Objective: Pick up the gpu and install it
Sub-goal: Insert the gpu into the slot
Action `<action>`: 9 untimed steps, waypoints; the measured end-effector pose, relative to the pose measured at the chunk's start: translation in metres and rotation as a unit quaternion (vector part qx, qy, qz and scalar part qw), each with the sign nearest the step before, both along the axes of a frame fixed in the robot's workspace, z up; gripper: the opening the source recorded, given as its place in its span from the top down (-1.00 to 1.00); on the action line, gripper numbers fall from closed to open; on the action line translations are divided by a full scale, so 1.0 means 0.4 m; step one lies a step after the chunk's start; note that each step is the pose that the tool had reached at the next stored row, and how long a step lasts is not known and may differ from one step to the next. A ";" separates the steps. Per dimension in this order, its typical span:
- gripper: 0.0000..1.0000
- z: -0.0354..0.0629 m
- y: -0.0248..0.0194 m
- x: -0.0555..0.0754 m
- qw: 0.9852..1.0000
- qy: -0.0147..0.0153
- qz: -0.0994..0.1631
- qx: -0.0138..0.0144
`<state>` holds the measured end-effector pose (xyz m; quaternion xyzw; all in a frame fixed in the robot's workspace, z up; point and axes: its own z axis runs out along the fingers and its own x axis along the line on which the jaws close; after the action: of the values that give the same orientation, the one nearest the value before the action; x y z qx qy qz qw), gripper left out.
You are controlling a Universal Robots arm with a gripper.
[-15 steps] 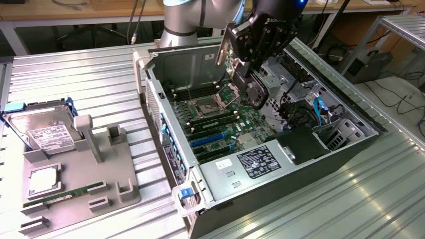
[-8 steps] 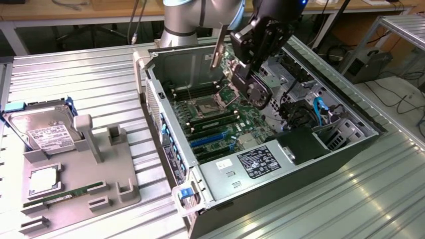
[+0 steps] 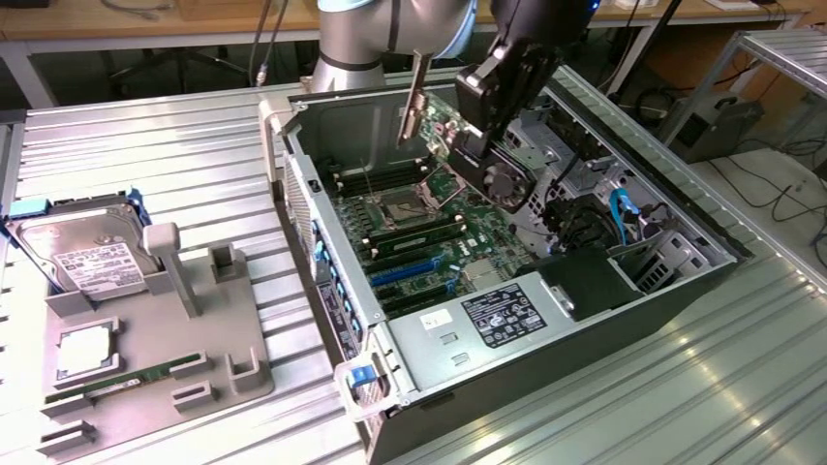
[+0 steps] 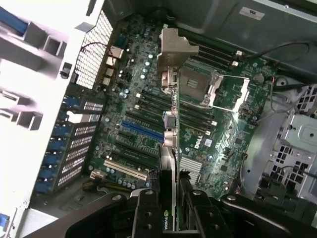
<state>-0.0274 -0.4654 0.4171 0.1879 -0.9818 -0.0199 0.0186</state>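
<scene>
End effector (image 4: 171,218) pinches the gpu (image 4: 169,124) edge-on above the motherboard (image 3: 427,242) inside the open case (image 3: 607,320). In the exterior view, a grey parts tray (image 3: 155,378) sits at the case's 9 o'clock.

gpu (image 4: 170,134) bracket: bare silvery metal, dull sheen. Motherboard (image 4: 133,74): green, glossy. Case (image 3: 323,232): grey sheet metal. Table (image 3: 155,155): ribbed shiny metal. Holder tray (image 3: 239,358): matt grey plastic. Hard drive (image 3: 91,257): white paper label.
</scene>
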 end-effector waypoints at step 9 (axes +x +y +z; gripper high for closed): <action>0.47 -0.010 0.000 0.000 0.996 -0.001 0.092 0.000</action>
<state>-0.0274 -0.4653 0.4131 0.2775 -0.9604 -0.0179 0.0193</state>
